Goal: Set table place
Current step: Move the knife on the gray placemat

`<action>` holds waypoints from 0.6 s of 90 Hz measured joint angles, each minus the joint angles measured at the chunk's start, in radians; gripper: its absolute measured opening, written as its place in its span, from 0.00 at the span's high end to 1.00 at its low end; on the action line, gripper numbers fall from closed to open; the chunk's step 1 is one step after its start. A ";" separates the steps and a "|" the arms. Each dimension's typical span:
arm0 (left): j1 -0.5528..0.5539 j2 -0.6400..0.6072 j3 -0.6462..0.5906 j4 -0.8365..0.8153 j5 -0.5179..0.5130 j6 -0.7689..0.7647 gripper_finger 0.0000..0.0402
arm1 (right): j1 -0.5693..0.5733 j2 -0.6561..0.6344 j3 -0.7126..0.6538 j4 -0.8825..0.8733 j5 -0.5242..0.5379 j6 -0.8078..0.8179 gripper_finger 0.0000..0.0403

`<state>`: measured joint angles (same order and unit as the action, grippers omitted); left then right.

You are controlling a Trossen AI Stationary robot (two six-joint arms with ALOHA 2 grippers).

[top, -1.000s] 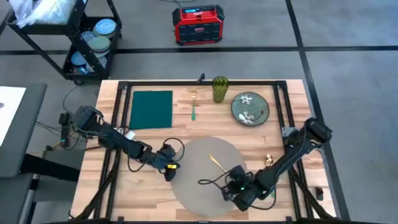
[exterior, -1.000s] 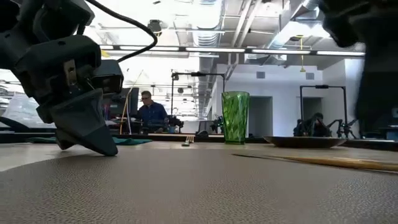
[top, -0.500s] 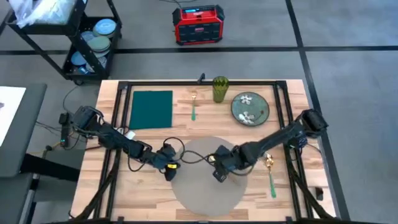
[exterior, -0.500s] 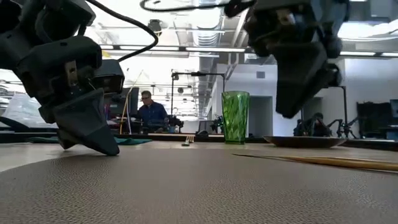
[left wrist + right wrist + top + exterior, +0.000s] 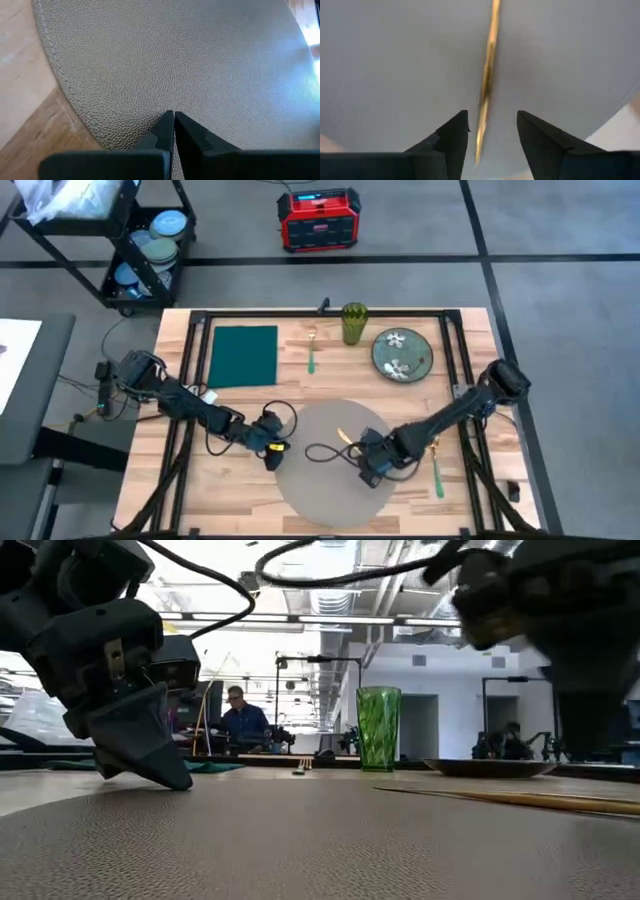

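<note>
- While the left gripper (image 5: 272, 452) presses its closed fingertips on the left edge of the placemat (image 5: 320, 490) and grips nothing, the right gripper (image 5: 487, 132) hangs with open fingers over a thin gold utensil (image 5: 347, 440) that lies on the mat.
- As I judge it, the step in hand is to pick this utensil up from the placemat, and the left arm only holds the mat in place.
- For the next move, the right gripper needs to come down so that the thin handle sits between its two fingers, and then close; because the piece is flat and narrow, the fingertips must almost touch the mat.
- The placemat is a large flat grey disc with a pebbled, leather-like grain and a stitched rim; it lies at the near middle of the wooden surface (image 5: 250, 400).
- The wood is light butcher block with visible strips, and a black rail frame (image 5: 330, 313) runs around it.
- At the far side stand a ribbed green glass (image 5: 353, 323) and a round grey-green plate (image 5: 402, 354) with a floral pattern; a dark green rectangular napkin (image 5: 244, 355) lies flat to the left.
- A green-handled utensil (image 5: 311, 350) lies between napkin and glass, and another (image 5: 436, 465) lies just beside the mat on its right.
</note>
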<state>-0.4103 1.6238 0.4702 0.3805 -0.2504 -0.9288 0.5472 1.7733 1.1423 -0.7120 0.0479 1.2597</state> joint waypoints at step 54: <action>0.024 0.001 -0.001 0.017 0.000 -0.025 1.00 | 0.046 0.015 -0.091 0.159 -0.017 0.110 0.65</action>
<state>-0.3859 1.6245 0.4694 0.3977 -0.2504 -0.9535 0.5934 1.7883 1.0514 -0.5534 0.0307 1.3702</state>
